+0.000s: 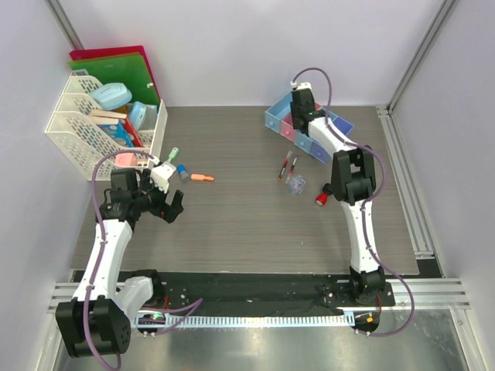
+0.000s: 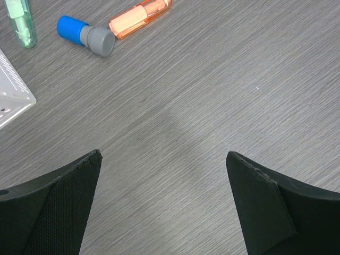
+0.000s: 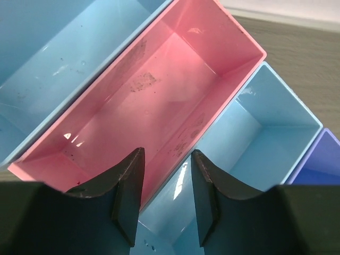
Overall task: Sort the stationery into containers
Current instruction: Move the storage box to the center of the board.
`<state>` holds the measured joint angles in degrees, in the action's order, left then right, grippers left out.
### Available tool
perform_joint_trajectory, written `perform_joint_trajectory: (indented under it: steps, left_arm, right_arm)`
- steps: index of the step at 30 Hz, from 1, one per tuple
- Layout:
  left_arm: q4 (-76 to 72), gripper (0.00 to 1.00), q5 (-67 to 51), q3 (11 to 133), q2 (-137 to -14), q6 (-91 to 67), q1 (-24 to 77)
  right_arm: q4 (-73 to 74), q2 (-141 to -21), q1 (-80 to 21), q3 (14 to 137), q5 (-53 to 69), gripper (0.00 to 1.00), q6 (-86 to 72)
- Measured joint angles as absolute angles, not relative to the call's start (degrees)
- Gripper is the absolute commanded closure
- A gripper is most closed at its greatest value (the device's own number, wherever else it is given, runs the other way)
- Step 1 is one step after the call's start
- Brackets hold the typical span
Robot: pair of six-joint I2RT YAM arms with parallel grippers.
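The four joined bins (image 1: 309, 133) stand at the back right. My right gripper (image 1: 300, 116) hovers over them, open and empty; in the right wrist view (image 3: 167, 154) its jaws are a narrow gap apart above the wall between the pink bin (image 3: 159, 90) and a light blue bin (image 3: 260, 143). Two red-and-black pens (image 1: 288, 165), a clear bluish lump (image 1: 295, 185) and a red piece (image 1: 320, 200) lie mid-table. My left gripper (image 1: 172, 210) is open and empty (image 2: 163, 154), just short of the orange marker (image 2: 141, 17), blue piece (image 2: 85, 34) and green piece (image 2: 21, 24).
A white lattice rack (image 1: 77, 124) with boxes stands at the back left, red and green folders (image 1: 116, 66) behind it. Its corner (image 2: 13, 98) shows left of my left gripper. Metal rails (image 1: 402, 178) run along the table's right side.
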<state>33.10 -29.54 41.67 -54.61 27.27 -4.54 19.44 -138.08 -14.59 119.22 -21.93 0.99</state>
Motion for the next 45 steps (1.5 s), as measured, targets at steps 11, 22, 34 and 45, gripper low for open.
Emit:
perform_joint_trajectory:
  steps: [11, 22, 34, 45]
  left_arm:
    - [33.06, 0.00, -28.67, 40.05, -54.13, 27.31, -4.56]
    - [32.86, 0.00, -28.12, 39.24, -53.71, 27.22, -4.56]
    - [32.84, 0.00, -27.59, 39.05, -53.69, 27.05, -4.56]
    - [32.80, 0.00, -27.53, 39.00, -53.60, 26.79, -4.56]
  right_arm:
    - [19.25, -141.05, -22.35, 123.85, -20.21, 0.55, 10.02]
    - [18.92, -141.08, -26.57, 123.98, -17.54, 0.55, 19.79]
    - [18.33, -141.12, -31.51, 123.87, -14.98, 0.55, 28.03]
    - [14.11, -139.83, -31.73, 120.01, -14.22, 0.55, 32.49]
